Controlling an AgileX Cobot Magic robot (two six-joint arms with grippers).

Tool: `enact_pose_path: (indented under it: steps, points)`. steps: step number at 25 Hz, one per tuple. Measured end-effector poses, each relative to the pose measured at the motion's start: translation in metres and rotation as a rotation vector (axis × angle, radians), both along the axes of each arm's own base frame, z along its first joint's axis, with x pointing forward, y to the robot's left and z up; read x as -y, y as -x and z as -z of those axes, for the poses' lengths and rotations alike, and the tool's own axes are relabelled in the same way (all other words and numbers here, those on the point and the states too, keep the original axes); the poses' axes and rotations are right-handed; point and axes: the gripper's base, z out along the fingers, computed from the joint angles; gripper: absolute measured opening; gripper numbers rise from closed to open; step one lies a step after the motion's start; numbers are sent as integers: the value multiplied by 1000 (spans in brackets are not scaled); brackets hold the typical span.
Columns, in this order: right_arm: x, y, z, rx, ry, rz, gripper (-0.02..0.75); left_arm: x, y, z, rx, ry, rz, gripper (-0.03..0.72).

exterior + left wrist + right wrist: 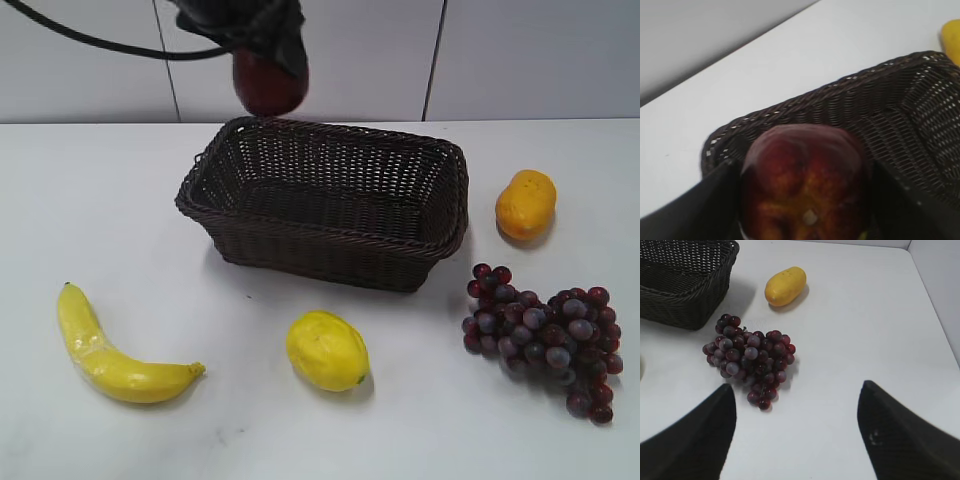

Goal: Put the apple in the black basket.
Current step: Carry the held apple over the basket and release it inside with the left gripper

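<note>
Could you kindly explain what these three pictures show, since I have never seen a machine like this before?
It is a two-armed robot at a white table. One camera faces the table; the other two sit on the wrists.

The left gripper has its jaws shut on the apple, above the back rim of the black basket. The right gripper hangs open and empty away from the grapes.

Also on the table: a banana, a yellow fruit and an orange-yellow fruit.

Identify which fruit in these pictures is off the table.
The dark red apple, gripped by the left gripper above the black basket's far rim. The banana, lemon, grapes and orange-yellow fruit lie on the table.
</note>
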Motion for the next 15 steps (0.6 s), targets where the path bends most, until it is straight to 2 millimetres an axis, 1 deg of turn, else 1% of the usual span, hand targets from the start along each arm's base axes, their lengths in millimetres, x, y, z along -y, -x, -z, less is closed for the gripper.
enact_pose_path:
  steps: [3,6,9,13,15]
  points:
    - [0,0,0,0,0,0,571,22,0,28,-41,-7,31,585]
    - [0,0,0,0,0,0,571,35,-4,60,-89,-33,45,585]
    - [0,0,0,0,0,0,571,40,-9,90,-139,-66,45,585]
    - [0,0,0,0,0,0,571,42,-13,115,-179,-99,46,585]
    - [0,0,0,0,0,0,571,43,-14,123,-191,-107,45,585]
